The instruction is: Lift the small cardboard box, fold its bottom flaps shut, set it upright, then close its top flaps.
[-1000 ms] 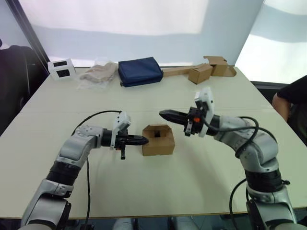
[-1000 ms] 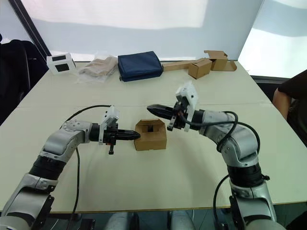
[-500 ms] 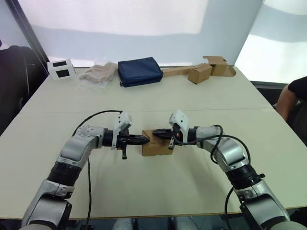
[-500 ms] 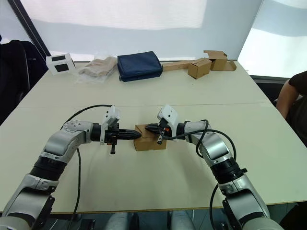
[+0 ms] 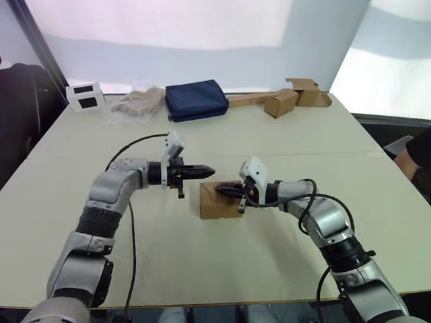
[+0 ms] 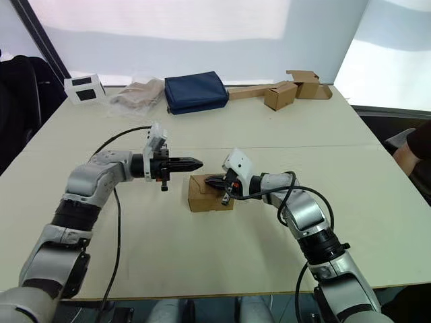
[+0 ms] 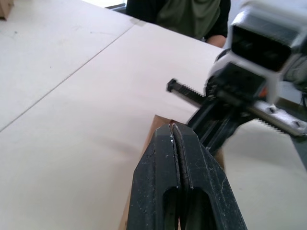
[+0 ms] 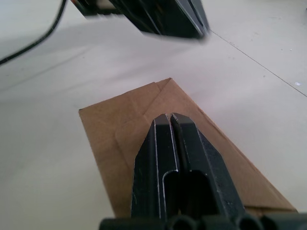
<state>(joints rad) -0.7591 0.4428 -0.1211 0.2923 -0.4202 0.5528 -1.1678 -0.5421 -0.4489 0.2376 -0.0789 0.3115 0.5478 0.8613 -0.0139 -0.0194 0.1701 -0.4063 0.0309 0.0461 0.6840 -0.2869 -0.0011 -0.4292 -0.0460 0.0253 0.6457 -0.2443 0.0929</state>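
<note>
The small cardboard box [image 5: 219, 200] sits on the desk [image 5: 283, 141] near its middle, right between the two arms, its upper flaps folded flat across the top. The right gripper [image 5: 225, 190] lies low over that top face, jaws pressed together with nothing between them, tips resting on or just above the flaps; the exact contact is hard to call. The left gripper [image 5: 205, 171] hovers above and just behind the box's left edge, pointing across toward the right one, its jaws also closed and empty, clear of the cardboard. At the far edge of the desk there's a white box with dark windows [image 5: 85, 95], a crumpled clear bag [image 5: 137, 102], a navy pouch [image 5: 196, 99], and off to the right a narrow brown carton [image 5: 281, 103] with a long flat cardboard strip [image 5: 249, 99]. A person's arm [image 5: 413, 158] shows at the right side of the desk.
</note>
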